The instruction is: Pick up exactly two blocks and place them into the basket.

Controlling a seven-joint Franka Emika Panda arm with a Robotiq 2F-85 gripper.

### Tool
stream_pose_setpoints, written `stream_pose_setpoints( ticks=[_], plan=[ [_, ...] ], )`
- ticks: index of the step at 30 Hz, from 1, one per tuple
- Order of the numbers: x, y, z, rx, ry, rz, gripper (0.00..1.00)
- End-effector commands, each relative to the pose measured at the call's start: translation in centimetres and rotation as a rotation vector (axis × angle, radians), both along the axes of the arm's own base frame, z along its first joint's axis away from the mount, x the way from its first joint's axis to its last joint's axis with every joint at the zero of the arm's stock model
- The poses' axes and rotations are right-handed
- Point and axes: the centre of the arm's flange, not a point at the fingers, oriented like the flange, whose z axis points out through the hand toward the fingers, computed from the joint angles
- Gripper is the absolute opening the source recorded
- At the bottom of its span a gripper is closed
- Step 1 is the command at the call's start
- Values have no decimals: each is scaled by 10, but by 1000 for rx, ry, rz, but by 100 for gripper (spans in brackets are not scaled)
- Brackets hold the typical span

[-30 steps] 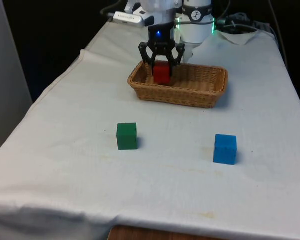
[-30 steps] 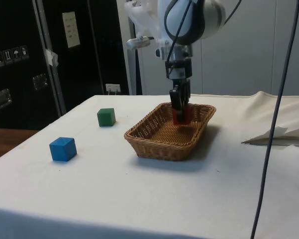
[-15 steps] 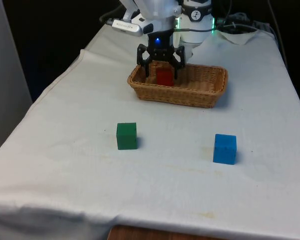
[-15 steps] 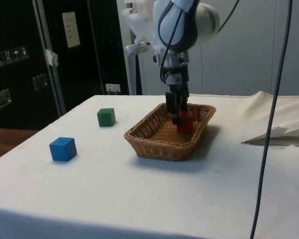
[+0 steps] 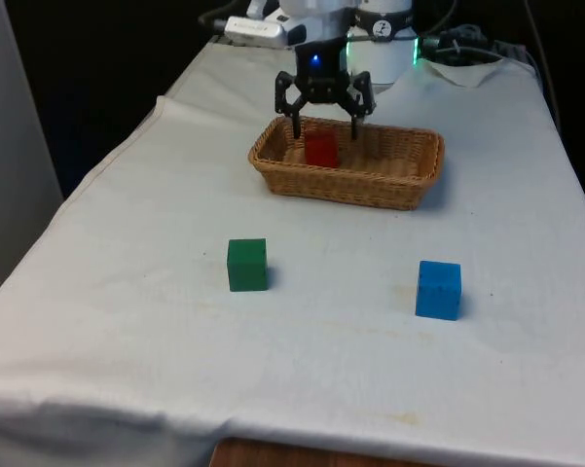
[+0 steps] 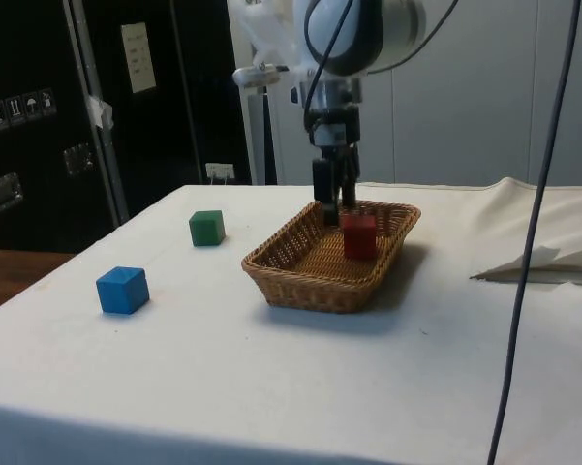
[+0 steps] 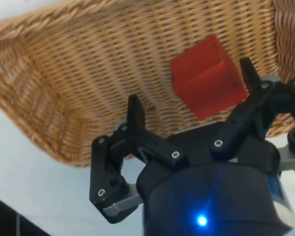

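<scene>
Tool (image 5: 324, 115) hangs spread and empty above the red block (image 5: 320, 149) in the basket (image 5: 389, 185). I'd take the green block (image 5: 246, 265) next: light, rigid, gripped across flat opposite faces.

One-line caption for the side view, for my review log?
Open pincer above the basket with a red block inside; green block and blue block wait on the table.
</scene>
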Motion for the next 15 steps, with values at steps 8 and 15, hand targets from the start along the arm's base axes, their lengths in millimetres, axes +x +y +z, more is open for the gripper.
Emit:
stream_pose_setpoints(
  ticks=[8, 15],
  plan=[
    [6, 24, 27, -11, -6, 3, 100],
    [14, 45, 51, -17, -18, 9, 100]
  ],
)
